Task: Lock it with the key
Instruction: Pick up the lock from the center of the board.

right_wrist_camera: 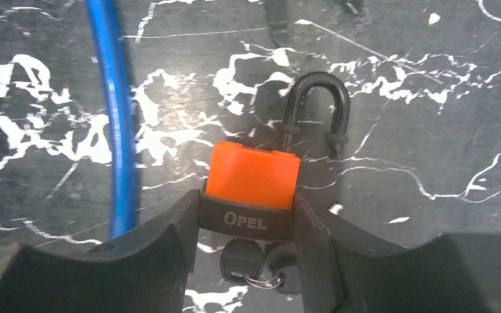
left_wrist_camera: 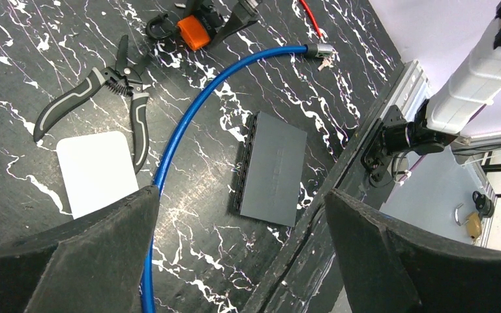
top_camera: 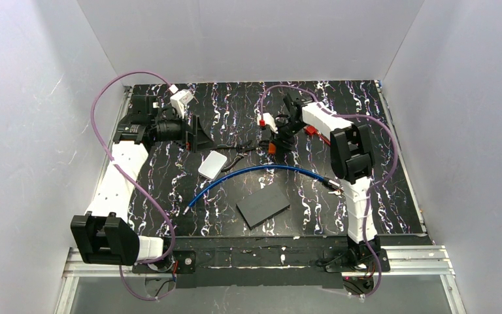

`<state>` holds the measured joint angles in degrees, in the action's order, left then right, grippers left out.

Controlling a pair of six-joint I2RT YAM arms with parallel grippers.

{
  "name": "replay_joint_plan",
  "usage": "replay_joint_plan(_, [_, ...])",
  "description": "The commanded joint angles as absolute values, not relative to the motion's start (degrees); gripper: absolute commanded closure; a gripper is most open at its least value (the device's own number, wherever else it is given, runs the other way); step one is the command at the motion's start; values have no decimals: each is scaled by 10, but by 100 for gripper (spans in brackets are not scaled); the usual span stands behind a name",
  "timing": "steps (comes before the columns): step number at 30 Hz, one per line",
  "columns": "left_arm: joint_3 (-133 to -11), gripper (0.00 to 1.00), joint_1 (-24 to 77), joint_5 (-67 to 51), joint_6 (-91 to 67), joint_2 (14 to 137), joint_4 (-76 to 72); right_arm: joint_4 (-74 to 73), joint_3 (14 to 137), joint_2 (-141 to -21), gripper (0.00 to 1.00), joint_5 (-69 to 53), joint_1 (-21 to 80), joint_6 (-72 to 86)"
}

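**Right gripper takes hold of a padlock while the cable lies untouched.** The right gripper (right_wrist_camera: 248, 215) clasps the black base of an orange padlock (right_wrist_camera: 253, 175) at upper centre of the overhead view. The shackle stands open and a padlock key (right_wrist_camera: 240, 261) sits in its underside. A blue cable lies in a loose arc across the middle of the bench (top_camera: 314, 216), and neither arm touches it. Its metal end (left_wrist_camera: 318, 51), with what looks like a small key (left_wrist_camera: 324, 63), shows at the top of the left wrist view. The left gripper (left_wrist_camera: 240, 195) hangs released, jaws wide, above the cable. Locking looks not yet begun. The padlock likely needs lifting next, then its own key turning.
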<state>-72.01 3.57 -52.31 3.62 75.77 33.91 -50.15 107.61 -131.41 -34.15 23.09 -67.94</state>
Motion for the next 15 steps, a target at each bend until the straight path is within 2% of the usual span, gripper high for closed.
replay_joint_plan(1, [-747,2,34,-544,67,766,378,-472,1055,-1222,71,-384,231,-631])
replay_joint_plan(9, [-776,2,39,-568,195,759,400,-526,1117,-1135,81,-505,244,-547])
replay_joint_plan(15, [-801,3,72,-550,272,748,400,-587,1113,-1087,86,-581,268,-533])
